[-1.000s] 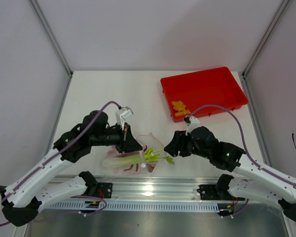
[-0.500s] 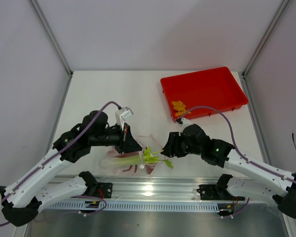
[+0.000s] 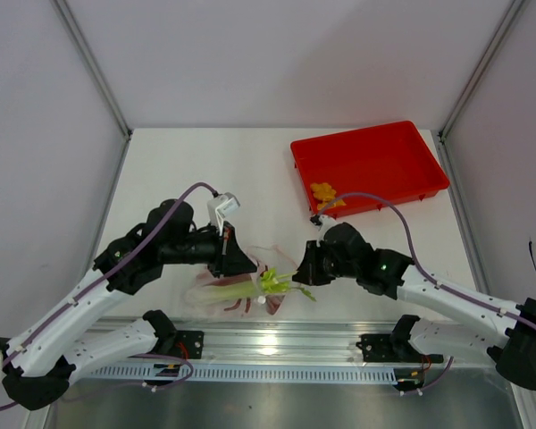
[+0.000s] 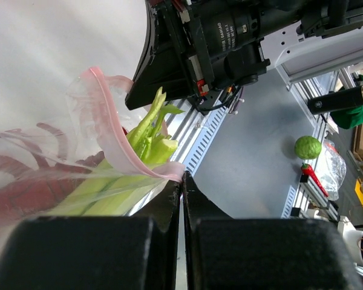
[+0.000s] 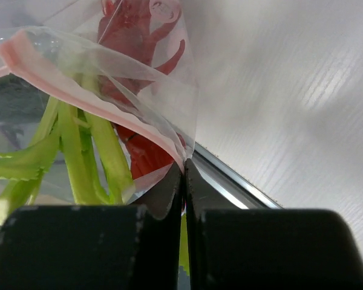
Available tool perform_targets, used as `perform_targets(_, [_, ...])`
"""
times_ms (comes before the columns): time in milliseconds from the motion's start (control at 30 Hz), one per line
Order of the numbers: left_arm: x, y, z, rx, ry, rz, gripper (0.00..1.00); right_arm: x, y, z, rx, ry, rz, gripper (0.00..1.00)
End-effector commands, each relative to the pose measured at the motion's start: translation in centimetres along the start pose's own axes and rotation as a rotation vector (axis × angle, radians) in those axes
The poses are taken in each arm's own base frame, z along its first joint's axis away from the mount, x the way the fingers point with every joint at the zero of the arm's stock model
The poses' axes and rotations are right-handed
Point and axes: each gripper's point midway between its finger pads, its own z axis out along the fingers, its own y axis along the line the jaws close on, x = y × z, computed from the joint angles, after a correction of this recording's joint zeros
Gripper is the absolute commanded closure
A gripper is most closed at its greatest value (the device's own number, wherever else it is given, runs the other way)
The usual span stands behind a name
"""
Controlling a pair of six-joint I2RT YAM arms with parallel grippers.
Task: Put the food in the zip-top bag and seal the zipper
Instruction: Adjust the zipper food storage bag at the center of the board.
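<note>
Since the earlier frames the right pincer (image 3: 297, 271) has come a little toward the left of the top view, closer to the mouth of the zip-top bag (image 3: 216, 295), while the left pincer (image 3: 249, 265) has stayed nearly in the same place. The bag lies on the white counter (image 3: 214, 170) in the lower middle of the top view, between the two pincers and near the front edge. The green stalk (image 3: 241, 289) is inside it along its length, and its leafy end sticks out of the mouth toward the right. The dark red spiky piece (image 5: 133, 27) is also inside the bag, seen through the clear plastic behind the stalk. In the left wrist view the fingers of the left pincer are pressed together on the rim of the bag, just where the pink zipper (image 4: 112, 130) ends; the strip curves up and away from them, so the mouth stands open. In the right wrist view the fingers of the right pincer are also together, and they pinch the bag's rim at its lower right end. The yellow-orange pieces (image 3: 322, 192) lie in the near left corner of the red tray (image 3: 384, 152), in the upper right of the top view, well apart from the bag.
</note>
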Motion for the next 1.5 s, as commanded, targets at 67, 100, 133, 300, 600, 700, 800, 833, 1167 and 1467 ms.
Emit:
perform_targets(67, [-2.5,-2.8,-1.2,0.093,-0.078,0.074,1.0,-2.9,2.8,-0.7,-0.06,-0.057,-0.086,1.0])
perform_targets(100, [-2.7,-2.8,-1.1,0.095,-0.078,0.074,1.0,-3.3,2.9,-0.9,-0.052,-0.056,-0.096,1.0])
perform_targets(133, [-2.7,-2.7,-1.0,0.093,-0.078,0.076,1.0,-3.9,3.3,-1.1,-0.049,-0.059,-0.106,1.0])
perform_targets(300, [-2.9,-1.4,-0.4,0.029,-0.075,0.077,0.99,-9.3,8.7,-5.1,-0.097,-0.154,-0.198,1.0])
perform_targets(600, [-7.1,-3.3,-5.0,-0.039,-0.283,0.149,1.0,-12.9,10.3,-8.5,-0.045,-0.173,-0.247,1.0])
perform_targets(700, [-8.2,-3.8,-6.3,-0.058,-0.332,0.173,0.99,-13.3,9.6,-7.3,-0.05,-0.121,-0.228,1.0])
perform_targets(800, [-8.2,-3.8,-6.1,-0.073,-0.277,0.167,0.99,-13.9,9.6,-6.6,-0.013,-0.084,-0.235,1.0])
perform_targets(833, [-8.5,-4.3,-6.5,-0.06,-0.283,0.176,0.99,-14.2,10.5,-7.2,-0.026,-0.1,-0.255,1.0])
perform_targets(1167, [-6.9,-2.9,-5.0,-0.102,-0.156,0.122,1.0,-10.9,7.8,-3.3,-0.042,0.056,-0.167,1.0])
perform_targets(1467, [-3.9,-0.8,-0.8,-0.036,-0.092,0.06,0.99,-7.6,4.6,-1.6,-0.017,0.085,-0.118,0.86])
